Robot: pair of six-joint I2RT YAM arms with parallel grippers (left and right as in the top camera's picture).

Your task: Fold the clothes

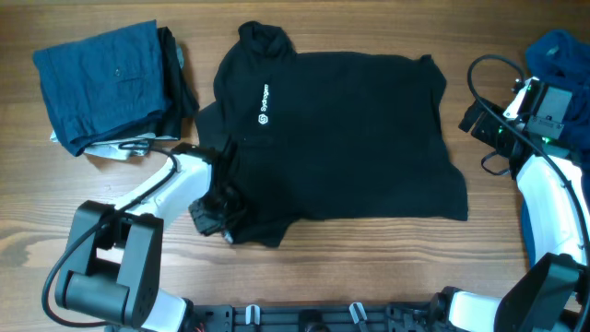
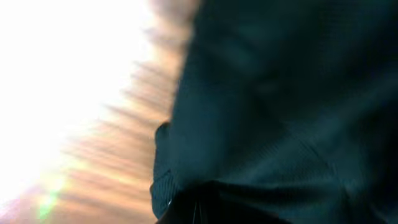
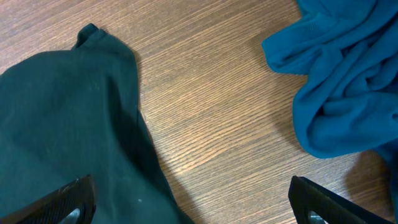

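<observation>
left gripper (image 1: pixel 214 210) sits buried in the near-left hem of the black polo shirt (image 1: pixel 350 138) spread flat mid-scene, its grip i cannot tell, right gripper (image 3: pixel 189 205) wide and empty off the shirt's right side, so a weak pinch could drop the fold.

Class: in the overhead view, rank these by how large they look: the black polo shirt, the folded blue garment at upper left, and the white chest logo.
1. black polo shirt
2. folded blue garment
3. white chest logo
</observation>
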